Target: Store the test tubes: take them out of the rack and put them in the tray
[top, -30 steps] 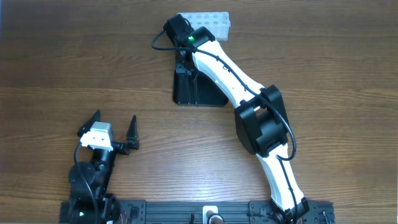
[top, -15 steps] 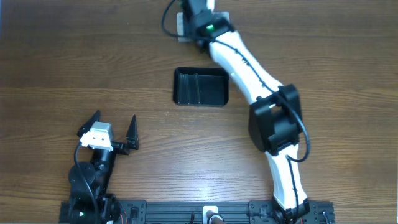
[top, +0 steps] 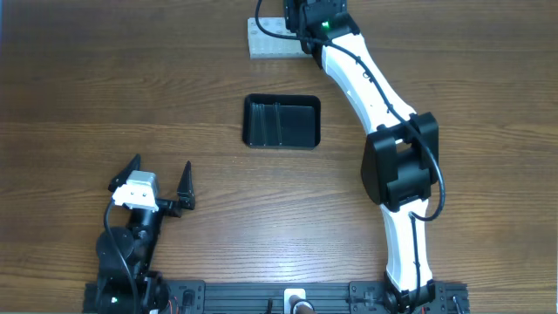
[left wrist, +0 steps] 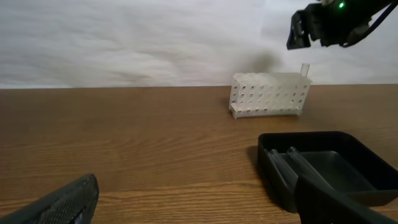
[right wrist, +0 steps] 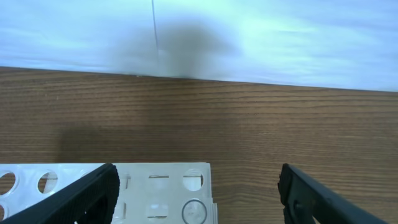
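**Q:** Which step are we on?

**A:** I'd call it the pick. I've got the right gripper (right wrist: 198, 171) above the end of the white rack (top: 272, 41), at the far edge of the table (top: 105, 87). One test tube (left wrist: 305, 70) stands in the rack's end hole. From the right wrist it shows as a clear ring between my fingers.

**Q:** How do you do it cleanly?

**A:** Centre that ring between the fingers and drop straight down. Then close on the glass above the rack top, not on the rack. Lift vertically until the tube clears the hole, or the light rack may tip or drag along.

**Q:** And the pincer?

**A:** It's spread wide, holding nothing and touching nothing. The left gripper (top: 160, 162) is also gaping and empty, parked near its base, well apart from everything.

**Q:** And the drop-off?

**A:** That's the black tray (top: 314, 139), mid-table, nearer me than the rack. What look like two tubes (left wrist: 283, 163) are lying in it.
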